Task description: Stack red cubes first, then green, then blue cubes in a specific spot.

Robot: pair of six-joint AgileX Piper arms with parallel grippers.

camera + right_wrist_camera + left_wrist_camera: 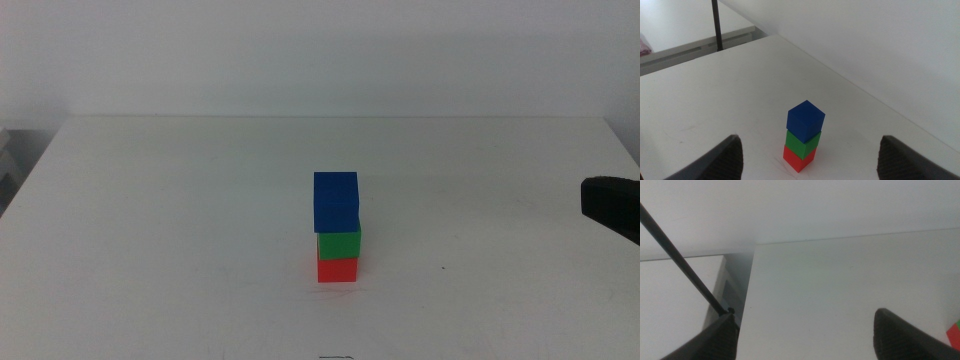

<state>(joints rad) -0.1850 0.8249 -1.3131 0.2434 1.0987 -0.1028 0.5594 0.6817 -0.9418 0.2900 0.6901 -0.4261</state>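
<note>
Now, from the middle view, the blue cube (pixel 336 201) sits on the green cube (pixel 339 242), which sits on the red cube (pixel 337 269), mid-desk (pixel 150 230). Left wrist view: the left gripper (pixel 805 335) has jaws spread wide, holding nothing. Right wrist view: the right gripper (pixel 810 159) has jaws wide apart, hanging empty near the stack.

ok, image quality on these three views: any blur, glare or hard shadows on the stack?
Middle view: even, soft light, the blue cube, green cube and red cube sharp, only faint shadow at the base, no glare. Right wrist view: stack crisp, the right gripper fingers blurred at the frame edge. Left wrist view: the left gripper fingers soft, white table nearly featureless.
</note>
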